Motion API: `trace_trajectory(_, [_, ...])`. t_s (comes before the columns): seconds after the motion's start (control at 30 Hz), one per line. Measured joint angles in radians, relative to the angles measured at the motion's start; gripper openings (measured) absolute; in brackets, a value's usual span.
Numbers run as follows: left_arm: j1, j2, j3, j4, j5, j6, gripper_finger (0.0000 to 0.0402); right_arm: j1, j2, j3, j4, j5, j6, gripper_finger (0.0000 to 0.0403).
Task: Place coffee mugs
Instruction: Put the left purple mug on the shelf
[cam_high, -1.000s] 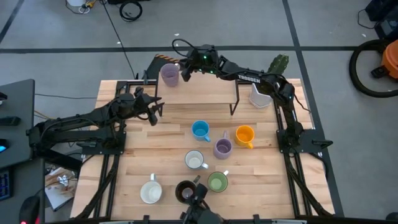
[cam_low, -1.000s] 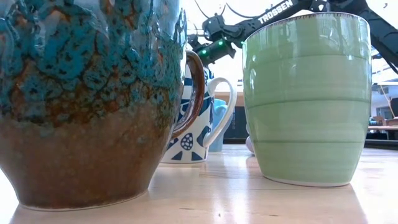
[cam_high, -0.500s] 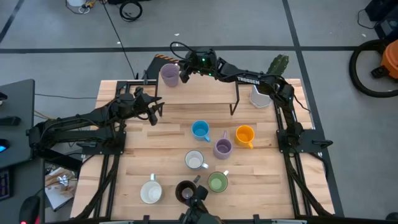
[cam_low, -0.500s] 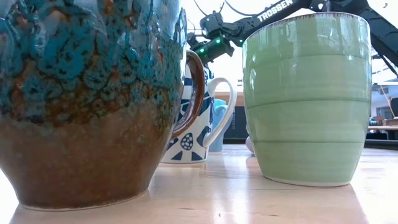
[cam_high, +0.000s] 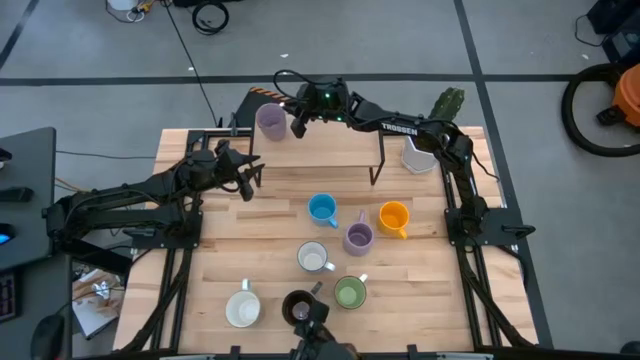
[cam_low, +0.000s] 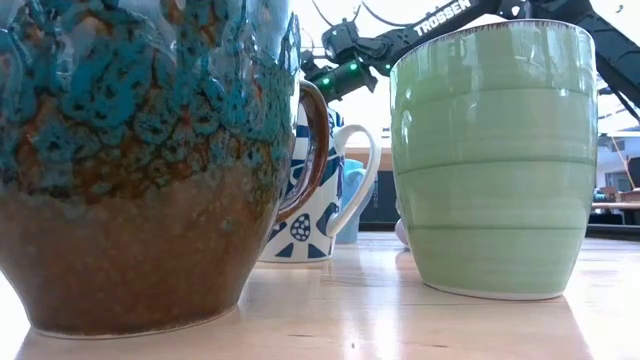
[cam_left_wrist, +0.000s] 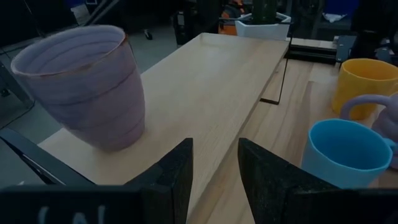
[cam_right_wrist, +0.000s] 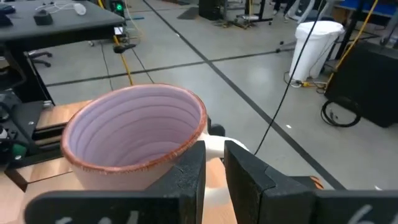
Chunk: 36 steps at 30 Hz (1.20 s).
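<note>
My right gripper (cam_high: 297, 120) reaches across the raised wooden shelf (cam_high: 330, 152) and is shut on a lilac mug (cam_high: 270, 120) at the shelf's far-left end. My left gripper (cam_left_wrist: 214, 177) is open and hovers near the shelf's left front, holding nothing. On the table below stand the blue mug (cam_high: 322, 208), the orange mug (cam_high: 393, 215), the second lilac mug (cam_high: 358, 238), two white mugs (cam_high: 312, 257) (cam_high: 242, 308), the green mug (cam_high: 349, 292) and the dark brown mug (cam_high: 298, 306), each on its base. My right gripper pinches the lilac mug's handle (cam_right_wrist: 216, 148) between its two fingers, coming level from the table's right side. The mug (cam_left_wrist: 84, 87) sits slightly tilted with its base at the shelf's left end. Whether it rests there, I cannot tell.
A white faceted pot (cam_high: 420, 155) with a green cactus stands by the shelf's right end. Most of the shelf top is bare wood. The low view is filled by the dark brown mug (cam_low: 140, 160) and the green mug (cam_low: 490, 150).
</note>
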<state>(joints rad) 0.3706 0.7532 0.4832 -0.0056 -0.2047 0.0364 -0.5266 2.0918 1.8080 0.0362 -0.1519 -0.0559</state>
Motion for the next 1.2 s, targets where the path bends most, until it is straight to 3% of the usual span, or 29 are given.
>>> trace_trajectory(0.27, [0.001,0.001,0.020,0.016,-0.001,0.001,0.0132,-0.035,-0.038,-0.001,-0.108,0.019,-0.022,0.0066])
trace_trajectory(0.53, [0.015,0.072,0.247,-0.239,-0.056,0.135,0.0120,-0.048,-0.154,0.002,-0.308,-0.005,-0.052,0.0066])
trace_trajectory(0.73, [0.066,0.198,0.361,-0.311,-0.066,0.191,0.0119,-0.028,-0.167,-0.041,-0.335,-0.061,-0.057,0.0066])
trace_trajectory(1.2, [0.065,0.207,0.366,-0.322,-0.142,0.205,0.0118,0.091,-0.160,-0.279,-0.005,-0.064,0.024,0.0066])
